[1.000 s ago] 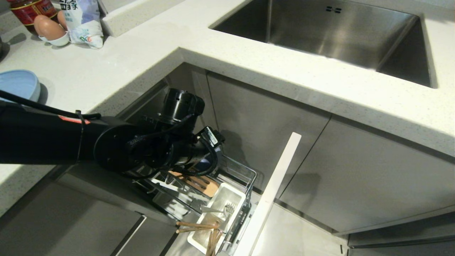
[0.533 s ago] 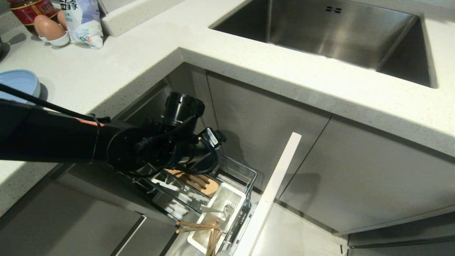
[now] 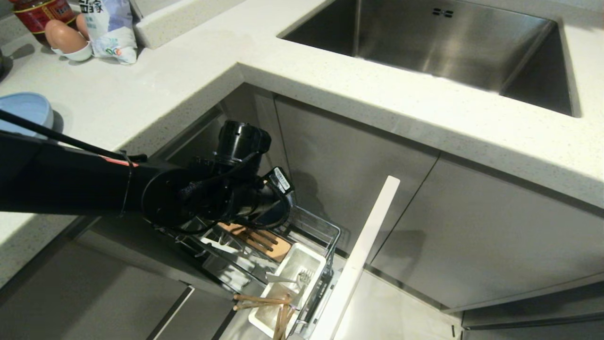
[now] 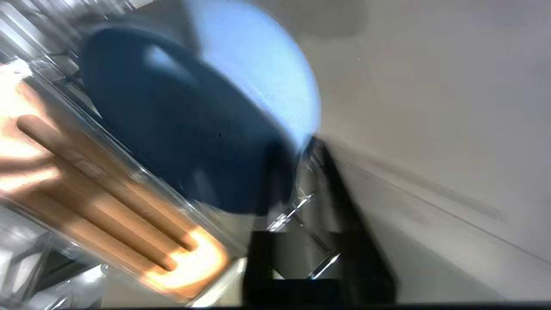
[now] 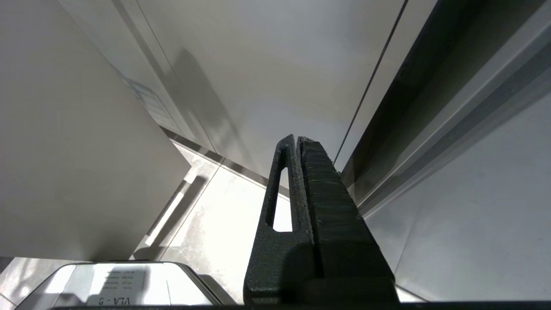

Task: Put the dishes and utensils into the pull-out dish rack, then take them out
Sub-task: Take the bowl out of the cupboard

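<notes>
Below the bench (image 3: 198, 80) corner, at about seven o'clock in the head view, the pull-out dish rack (image 3: 325, 231) stands drawn out of the cabinet, its white front panel (image 3: 363, 250) angled toward five o'clock. The left arm reaches in from nine o'clock and covers most of the rack's rear half, so the left pincer (image 4: 297, 155) itself is hidden there. Its wrist view is heavily blurred: the dark fingers (image 4: 335, 193) appear drawn together on the rim of the light blue plate (image 4: 267, 73), which stands on edge in the rack beside the slotted wooden strip (image 4: 107, 193); the exact contact is hard to make out. From the head view only a sliver of the plate's dark underside shows behind the wrist.

At the rack's front, the white cutlery box (image 3: 292, 278) holds the wooden chopsticks (image 3: 269, 302), their ends sticking out toward seven o'clock, and a silver fork. The light blue bowl (image 3: 26, 111) sits on the bench at nine o'clock, cut off by the frame edge. The right pincer (image 5: 298, 148) hangs by the cabinet fronts, fingers pressed together, holding nothing.
</notes>
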